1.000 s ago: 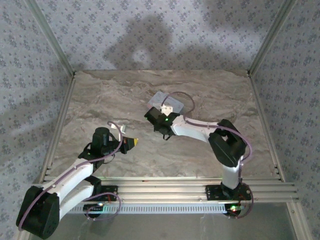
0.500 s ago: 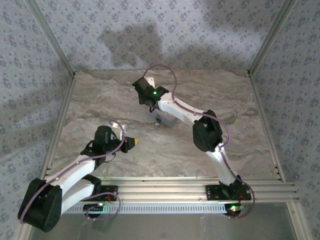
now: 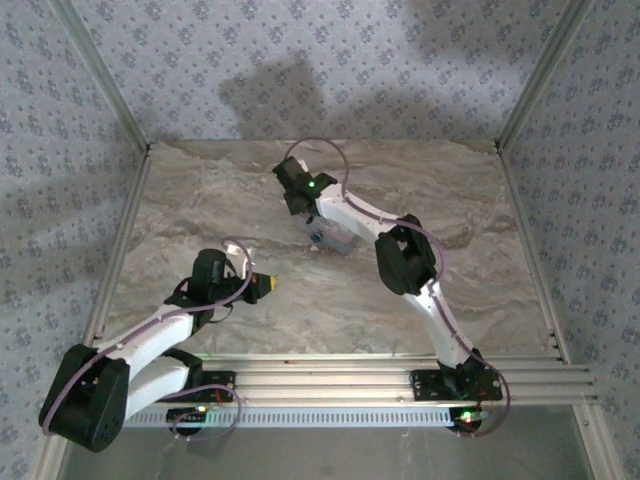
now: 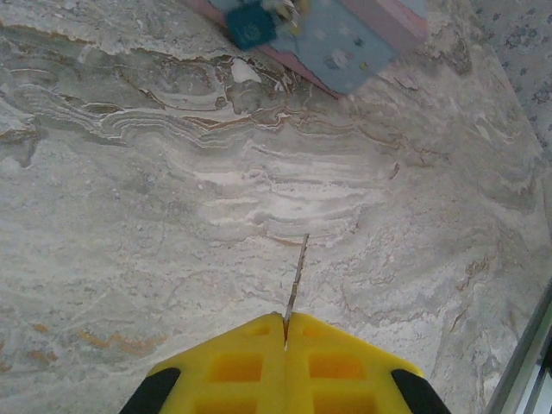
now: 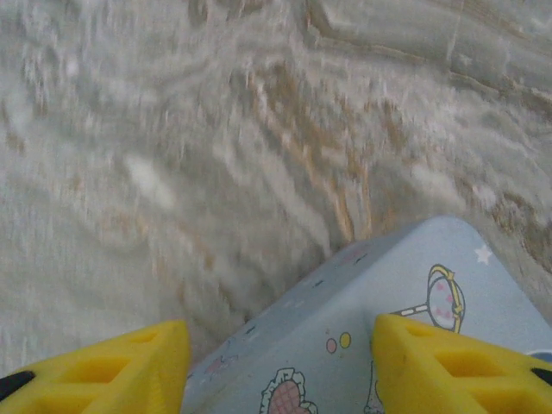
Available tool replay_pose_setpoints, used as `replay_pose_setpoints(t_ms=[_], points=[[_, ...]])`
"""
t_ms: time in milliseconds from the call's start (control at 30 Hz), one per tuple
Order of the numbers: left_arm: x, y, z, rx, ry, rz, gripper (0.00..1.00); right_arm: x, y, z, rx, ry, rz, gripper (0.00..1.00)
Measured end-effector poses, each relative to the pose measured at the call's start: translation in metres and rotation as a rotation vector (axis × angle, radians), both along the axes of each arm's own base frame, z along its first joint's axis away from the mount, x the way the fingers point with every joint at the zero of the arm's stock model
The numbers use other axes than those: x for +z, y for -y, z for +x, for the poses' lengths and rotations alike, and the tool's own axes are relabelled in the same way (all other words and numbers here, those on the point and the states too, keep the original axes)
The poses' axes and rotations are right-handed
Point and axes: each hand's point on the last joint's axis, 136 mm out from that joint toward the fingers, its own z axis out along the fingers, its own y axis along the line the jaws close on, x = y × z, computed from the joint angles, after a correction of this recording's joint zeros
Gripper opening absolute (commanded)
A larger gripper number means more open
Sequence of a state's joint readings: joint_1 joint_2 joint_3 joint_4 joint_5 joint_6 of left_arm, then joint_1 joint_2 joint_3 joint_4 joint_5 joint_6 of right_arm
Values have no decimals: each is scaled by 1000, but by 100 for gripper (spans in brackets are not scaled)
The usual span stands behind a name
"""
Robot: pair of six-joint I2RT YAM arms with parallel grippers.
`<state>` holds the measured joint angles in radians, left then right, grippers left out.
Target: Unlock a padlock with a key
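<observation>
I see the right gripper [image 5: 280, 343] has swung to the far side, fingers apart astride the tin [image 5: 379, 302]. Padlock [image 4: 253, 26] sits at the tin's edge. Left gripper [image 4: 285, 322] keeps the key [image 4: 297, 274] clamped, so insertion looks next.

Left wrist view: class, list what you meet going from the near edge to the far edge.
Yellow-fingered left gripper → thin metal key pinched in it → bare marble tabletop → pale blue rectangular tin.

text: none legible | tin [image 5: 388, 285] lid — cartoon drawings: heart, star, dots; no letters or numbers | wallpaper [image 3: 320, 50] — repeating floral print, no writing
</observation>
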<state>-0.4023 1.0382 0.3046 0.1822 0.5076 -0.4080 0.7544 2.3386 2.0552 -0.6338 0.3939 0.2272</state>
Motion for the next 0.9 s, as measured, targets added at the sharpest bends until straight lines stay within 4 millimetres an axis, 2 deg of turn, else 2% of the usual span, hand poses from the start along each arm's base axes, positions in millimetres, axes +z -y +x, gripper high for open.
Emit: replay_pose_setpoints(t_ms=[200,300,433,533,633,700,800,900], points=[[2,7,-3,-27,5,-2,0,-4,24,-68,42,-39,-62,56],[4,10,-4,-36,9,-1,0,-3,36,-90,45,-60,-73,59],[2,12,-4,-41,0,5,0,3,38,-104,44,-81,-75,60],[2,14,-3,-45,0,8,0,18,29,-114,71,-73,-42,61],[6,19,-3,-56,12,11,0,46,17,-129,98,-39,24,61],[9,25,-4,-73,18,9,0,65,15,-142,102,-11,78,60],[7,33,-8,-99,14,12,0,76,29,-166,61,4,141,59],[2,40,-13,-127,3,21,0,60,57,-183,-48,-11,169,59]])
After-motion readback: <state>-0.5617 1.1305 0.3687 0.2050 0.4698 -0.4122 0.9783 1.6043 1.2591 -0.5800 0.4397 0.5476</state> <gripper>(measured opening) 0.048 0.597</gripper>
